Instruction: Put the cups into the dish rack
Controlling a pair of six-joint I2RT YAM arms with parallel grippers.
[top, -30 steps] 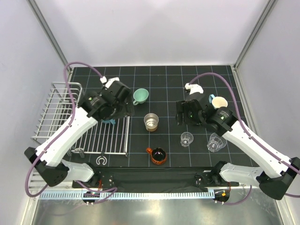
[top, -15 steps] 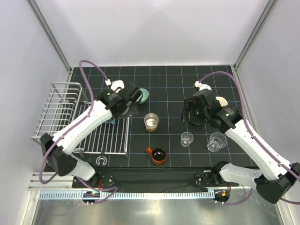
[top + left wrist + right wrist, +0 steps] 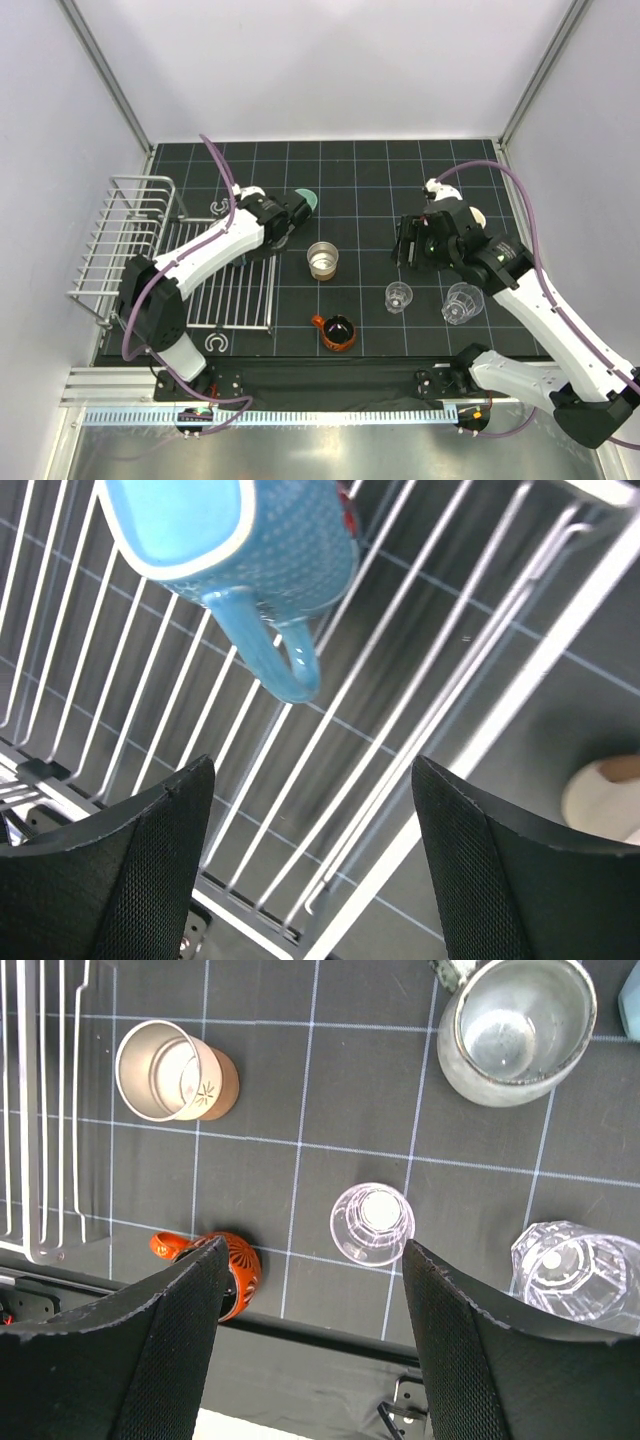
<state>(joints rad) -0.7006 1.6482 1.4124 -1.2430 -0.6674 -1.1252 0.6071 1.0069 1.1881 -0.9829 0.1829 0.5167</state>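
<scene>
A blue mug [image 3: 240,540] lies on the slats of the dish rack [image 3: 420,680], apart from my open left gripper [image 3: 312,780], whose jaws hold nothing. From above, that left gripper [image 3: 272,225] hangs over the rack's far right corner, half hiding the mint green cup [image 3: 307,199]. My right gripper [image 3: 315,1250] is open and empty high over the mat. Under it stand a small clear cup [image 3: 372,1223], a faceted clear cup [image 3: 575,1270], an orange cup [image 3: 225,1272], a steel cup [image 3: 175,1070] and a grey cup [image 3: 515,1025].
The rack's raised basket [image 3: 125,235] stands at the far left, its flat slatted part [image 3: 235,295] beside it. The steel cup [image 3: 322,260], orange cup [image 3: 337,331] and both clear cups [image 3: 399,296] [image 3: 462,303] stand spread over the mat's middle and right. Walls close in on three sides.
My left gripper has come down toward the rack, where the blue mug still lies on the slats. The right arm has shifted slightly right.
</scene>
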